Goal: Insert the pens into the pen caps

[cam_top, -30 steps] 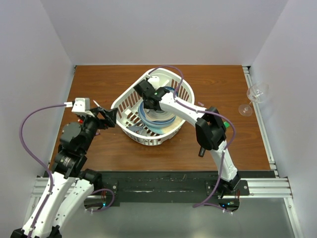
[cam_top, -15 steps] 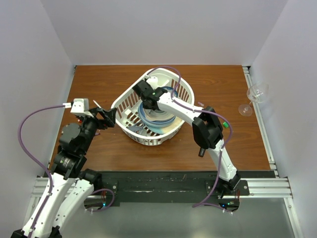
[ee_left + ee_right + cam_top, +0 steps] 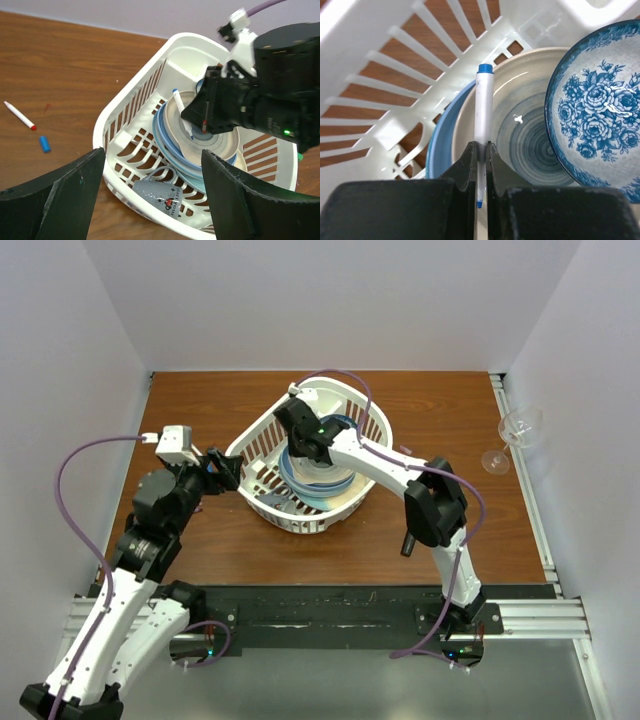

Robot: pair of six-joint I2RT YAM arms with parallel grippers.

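Observation:
My right gripper (image 3: pixel 480 150) is shut on a thin white pen (image 3: pixel 483 110) with blue ends, inside the white basket (image 3: pixel 395 60) above the stacked plates. The left wrist view shows that same pen (image 3: pixel 180 111) sticking up out of the right gripper (image 3: pixel 200 120). Out on the wood, left of the basket, lie a white pen with a red tip (image 3: pixel 19 115) and a small blue pen cap (image 3: pixel 45 144). My left gripper (image 3: pixel 152 155) hangs open at the basket's left side (image 3: pixel 222 472), with nothing between its fingers.
The basket (image 3: pixel 262 502) holds stacked blue and white plates (image 3: pixel 215 145), a blue floral bowl (image 3: pixel 600 125) and a grey mug (image 3: pixel 155 195). A wine glass (image 3: pixel 515 435) stands at the table's right edge. White walls close the table in on three sides.
The right gripper has shut on the blue-ended pen in the basket. The left arm has shifted slightly right, closer to the basket's rim.

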